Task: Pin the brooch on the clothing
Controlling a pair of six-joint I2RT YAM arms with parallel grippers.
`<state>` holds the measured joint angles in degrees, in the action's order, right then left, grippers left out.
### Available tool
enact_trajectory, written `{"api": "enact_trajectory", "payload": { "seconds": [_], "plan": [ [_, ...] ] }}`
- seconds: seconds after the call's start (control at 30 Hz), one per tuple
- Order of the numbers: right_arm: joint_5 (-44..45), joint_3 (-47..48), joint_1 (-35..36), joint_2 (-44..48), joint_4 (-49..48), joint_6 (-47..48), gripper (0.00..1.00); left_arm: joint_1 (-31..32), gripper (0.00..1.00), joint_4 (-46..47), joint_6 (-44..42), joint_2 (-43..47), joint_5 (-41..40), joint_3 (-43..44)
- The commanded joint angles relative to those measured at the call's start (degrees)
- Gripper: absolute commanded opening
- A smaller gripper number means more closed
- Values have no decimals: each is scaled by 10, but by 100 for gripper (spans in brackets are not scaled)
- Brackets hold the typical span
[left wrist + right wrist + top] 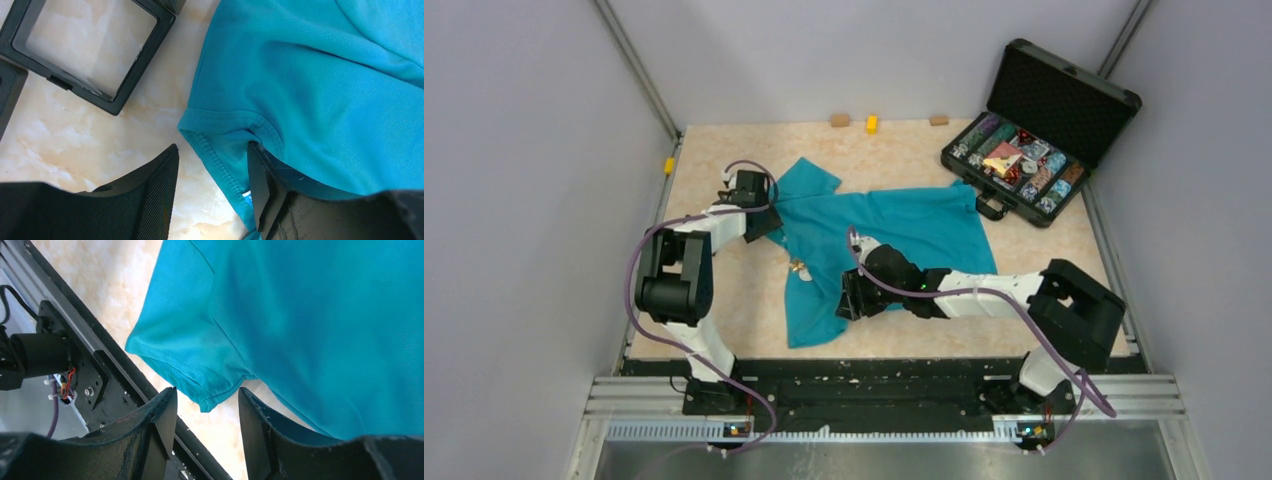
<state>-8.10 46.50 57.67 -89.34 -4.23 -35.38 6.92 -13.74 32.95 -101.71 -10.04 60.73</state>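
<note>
Everything here sits around the teal T-shirt (pixel 894 225), which lies spread flat on the marbled counter (pixel 724 290). At the shirt's upper left corner, the left end effector (pixel 212 152) hangs over a stitched hem edge. Its jaws are partly open, and the folded edge of the fabric lies in the gap between them. The right-hand finger (pixel 265 190) rests against the cloth, the other finger stands over bare counter, and nothing is pinched. Just left of that corner, off the fabric, lies a black square frame (pixel 140 65) with a clear pane. Against the shirt's left edge, below that end effector, is a tiny pale-gold speck that appears to be the brooch (pixel 799 268). It is too small to make out in detail, and it is touched by neither arm. Further right, over the shirt's lower part, the right end effector (pixel 207 392) is also partly open and holds nothing. A sleeve corner points into the gap between its fingers, and the black rail (pixel 115 365) runs just beyond that corner. Past the shirt's far side, three small blocks (pixel 871 124) sit in a row at the counter's edge. To the upper right of the shirt, just off its corner, an open black case (pixel 1064 100) holds multicoloured trinkets (pixel 1019 160).
</note>
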Motion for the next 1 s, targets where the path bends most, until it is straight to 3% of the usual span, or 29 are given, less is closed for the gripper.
{"api": "enact_trajectory", "payload": {
  "seconds": [0.0,0.17,0.27,0.33,0.43,0.5,0.97],
  "plan": [
    [-18,21,18,-38,-22,-23,49,-12,57,18,-2,-23,5,24],
    [-22,52,22,-86,9,-28,48,-18,54,12,-13,-47,7,46],
    [-24,65,25,-98,23,-28,43,-18,44,7,-19,-60,6,61],
    [-30,66,25,-101,28,-25,30,-19,30,3,-24,-70,2,73],
    [-26,64,26,-94,56,-20,0,-19,8,-3,-27,-82,-3,90],
    [-17,57,26,-82,83,-15,0,-19,0,-1,-29,-89,0,98],
    [1,-20,17,-9,147,-24,0,-19,0,-76,-80,-62,-48,148]
  ]
}}
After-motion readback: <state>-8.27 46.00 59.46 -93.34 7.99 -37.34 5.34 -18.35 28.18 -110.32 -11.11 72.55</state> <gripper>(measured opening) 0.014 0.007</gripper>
